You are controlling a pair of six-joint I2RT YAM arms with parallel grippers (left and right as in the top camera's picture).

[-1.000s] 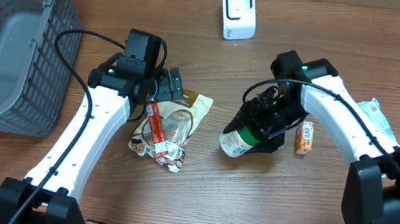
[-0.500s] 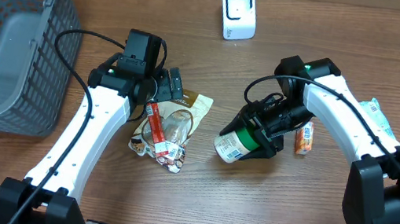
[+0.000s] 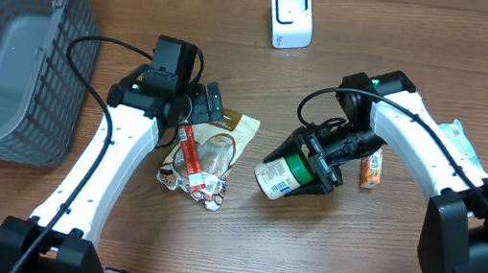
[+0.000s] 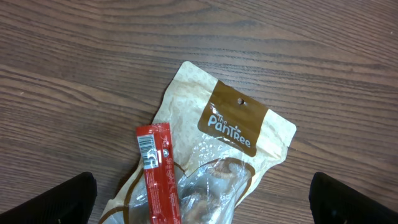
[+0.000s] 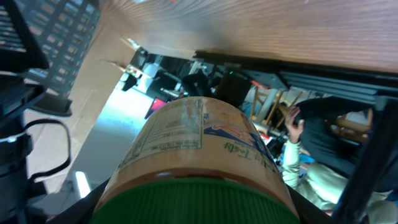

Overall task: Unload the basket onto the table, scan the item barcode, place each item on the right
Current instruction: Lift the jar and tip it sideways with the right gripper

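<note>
item: jar (image 3: pixel 284 173) with green lid, held on its side over the desk (image 3: pixel 350 269), base pointing away from the right arm (image 3: pixel 419 134); looks lifted clear, can't confirm a gap
right jaws: clamped on the jar at the lid end
left jaws: wide open, holding nothing, hovering over the snack pouch (image 4: pixel 230 143) and red stick pack (image 4: pixel 158 174)
scanner: white unit (image 3: pixel 291 15) at the far desk edge, well apart from the jar
handling: rigid, likely weighty if full; round smooth wall, so it can roll in the grip; a drop could crack it if it's glass
hold point: lid/shoulder is fine for carrying, but the long body hangs out and will lever on the grip; keep the label uncovered
overhead only: jar-to-scanner layout, both arms, grey basket (image 3: pixel 2 71), jar's white label end
right wrist only: close view of lid and a printed text panel on the label; no barcode readable
left wrist only: pouch print and a barcode on the red stick pack
</note>
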